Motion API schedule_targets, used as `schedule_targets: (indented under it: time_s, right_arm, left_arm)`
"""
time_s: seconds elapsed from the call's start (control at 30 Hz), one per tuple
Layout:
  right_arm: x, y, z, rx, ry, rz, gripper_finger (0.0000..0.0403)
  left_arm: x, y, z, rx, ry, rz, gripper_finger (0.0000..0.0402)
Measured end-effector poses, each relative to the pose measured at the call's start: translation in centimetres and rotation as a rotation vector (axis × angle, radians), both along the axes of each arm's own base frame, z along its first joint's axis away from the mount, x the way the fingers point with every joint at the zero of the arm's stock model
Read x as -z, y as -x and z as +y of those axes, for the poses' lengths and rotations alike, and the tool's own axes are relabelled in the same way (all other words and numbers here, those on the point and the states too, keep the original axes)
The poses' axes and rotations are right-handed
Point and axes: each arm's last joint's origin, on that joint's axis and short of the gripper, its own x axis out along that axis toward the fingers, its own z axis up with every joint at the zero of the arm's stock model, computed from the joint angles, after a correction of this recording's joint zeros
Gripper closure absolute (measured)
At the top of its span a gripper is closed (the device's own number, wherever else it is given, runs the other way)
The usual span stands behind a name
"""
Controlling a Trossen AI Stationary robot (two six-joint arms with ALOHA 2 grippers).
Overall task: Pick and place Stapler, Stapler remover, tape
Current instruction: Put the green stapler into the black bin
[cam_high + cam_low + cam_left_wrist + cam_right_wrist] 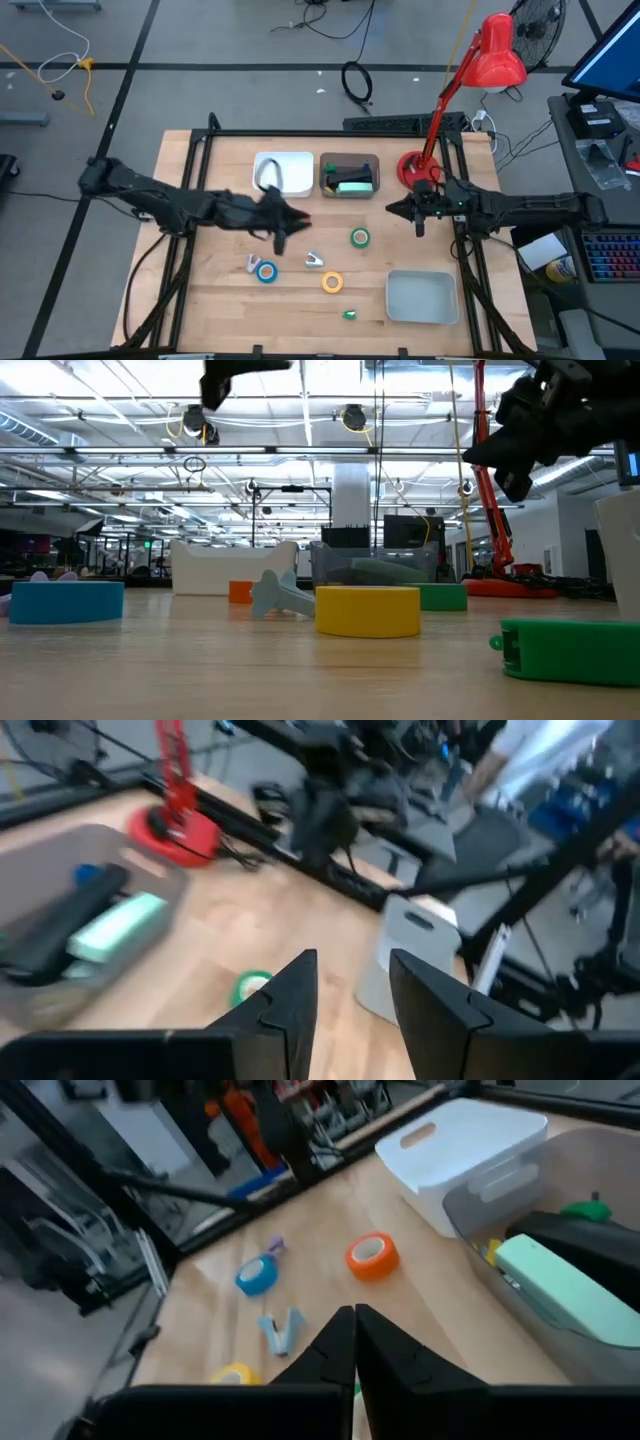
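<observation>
Wood-topped table (220, 300), stock as it lies now.

Tape, four rolls. Orange roll (372, 1255) lies near the white bin (287, 168), under the left arm in the high view. Green roll (360, 237) sits mid-table, in front of the clear bin (350, 160). Blue roll (266, 271) and yellow roll (332, 283) lie toward the near edge, well apart from each other.

Stapler remover (314, 261): pale blue, on the bare wood between the blue and yellow rolls.

Stapler (565, 1290): mint green, apparently already inside the clear bin beside a dark item; the view is soft, so this is a fair guess.

Grey tray (422, 298): near right corner, nothing seen in it.

Left gripper (350, 990): raised over mid-table, fingers parted with a gap and nothing between them; the green roll lies ahead of it.

Right gripper (354, 1345): raised beside the base of the red lamp (495, 55), fingers pressed together, grasping nothing.

Step in hand, by judgement: a roll is next, and the right gripper is nearer the green one. To do it well, centre the fingers over the ring before descending, straddle the roll across its outer wall or one finger through the core, and close only once the tips are low against the wood. Lift straight up, keeping clear of the clear bin's rim.
</observation>
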Motion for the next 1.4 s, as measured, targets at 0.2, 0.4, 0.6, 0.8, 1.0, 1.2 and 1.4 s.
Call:
schedule_targets:
  time_s: [0.2,0.4,0.6,0.8,1.0,1.2,1.4]
  right_arm:
    - [1.3,0.5,0.1,-0.002,-0.013,-0.054,0.0402]
    - [1.8,0.6,0.1,-0.008,-0.013,-0.053,0.0399]
    - [1.7,0.6,0.1,-0.029,0.006,-0.056,0.0401]
    - [1.7,0.6,0.1,-0.03,0.011,-0.057,0.0399]
    - [1.7,0.6,0.1,-0.032,0.019,-0.059,0.04]
    - [1.7,0.6,0.1,-0.036,0.043,-0.059,0.0401]
    - [1.7,0.6,0.1,-0.041,0.07,-0.058,0.0399]
  left_arm:
    - [-1.0,-4.9,-3.6,0.071,-0.044,0.175,0.0272]
    - [-1.2,-9.4,-6.8,0.174,-0.092,0.359,0.0273]
    - [0.6,-12.9,-9.0,0.299,-0.093,0.443,0.0272]
    - [4.1,-15.0,-9.9,0.353,-0.017,0.527,0.0272]
    - [7.4,-16.1,-10.8,0.425,0.128,0.606,0.0272]
    - [7.9,-16.4,-11.0,0.424,0.217,0.615,0.0272]
    - [7.3,-16.5,-11.5,0.506,0.236,0.57,0.0272]
